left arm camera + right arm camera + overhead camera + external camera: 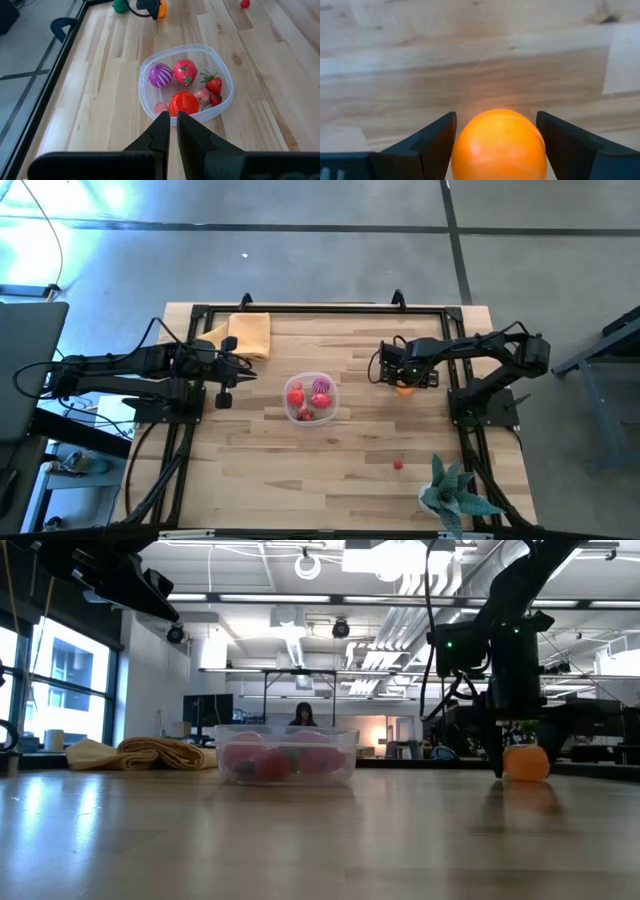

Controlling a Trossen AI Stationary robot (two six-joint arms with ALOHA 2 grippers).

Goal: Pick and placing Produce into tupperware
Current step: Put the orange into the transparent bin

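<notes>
The clear tub (311, 397) sits mid-table, holding a purple striped ball (160, 75), a red-pink fruit (185, 71), a strawberry (213, 84), a red tomato (183, 103) and small pink pieces. An orange fruit (498, 145) rests on the table to the tub's right. My right gripper (402, 380) is open and points down, with one finger on each side of the orange (526, 762). A tiny red piece (398, 465) lies toward the near right. My left gripper (173, 125) is shut and hovers left of the tub (186, 82). My right gripper comes at the orange fruit from above, its fingers (437, 137) close on either side while the orange rests on the table. Whether the fingers touch it, I cannot tell.
A folded yellow-orange cloth (247, 334) lies at the far left inside the black frame (320, 308). A spiky teal potted plant (452, 495) stands at the near right corner. Bare wood lies in front of the tub. A person (302, 716) shows in the room beyond.
</notes>
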